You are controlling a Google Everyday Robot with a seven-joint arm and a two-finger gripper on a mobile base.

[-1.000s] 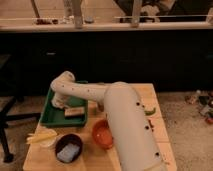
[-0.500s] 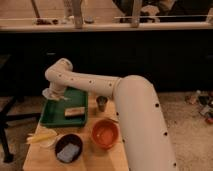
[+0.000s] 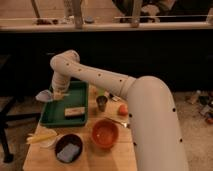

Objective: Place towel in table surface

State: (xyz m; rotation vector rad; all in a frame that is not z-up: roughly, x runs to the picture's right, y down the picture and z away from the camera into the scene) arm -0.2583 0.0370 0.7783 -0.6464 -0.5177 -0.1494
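Clutter is crowding the table surface (image 3: 107,161). A green tray (image 3: 52,116) is taking up its far left part, with a tan block (image 3: 75,111) lying inside near the tray's front right corner. Just right of the tray a small dark cup (image 3: 102,103) is standing, and an orange-red ball (image 3: 123,109) is sitting a little further right. Nearer the front, an orange bowl (image 3: 105,134) is resting in the middle. To its left a black bowl (image 3: 68,147) is holding a bluish pad (image 3: 67,152), and a yellow object (image 3: 42,136) is lying by the left edge.

The thick white arm (image 3: 150,120) is reaching in from the lower right, hiding the table's right side, and bending down over the tray's far left corner. There the gripper (image 3: 57,93) is hanging, its jaws clamped together on the towel (image 3: 44,95). The towel is dangling in the air just past the tray's left rim; I cannot tell whether wood or floor is lying beneath it.

Bare pale boards are showing mainly along the front edge and between the bowls. Behind the table a dark counter front (image 3: 150,60) is running across the room, with a lit ledge (image 3: 100,25) above it.
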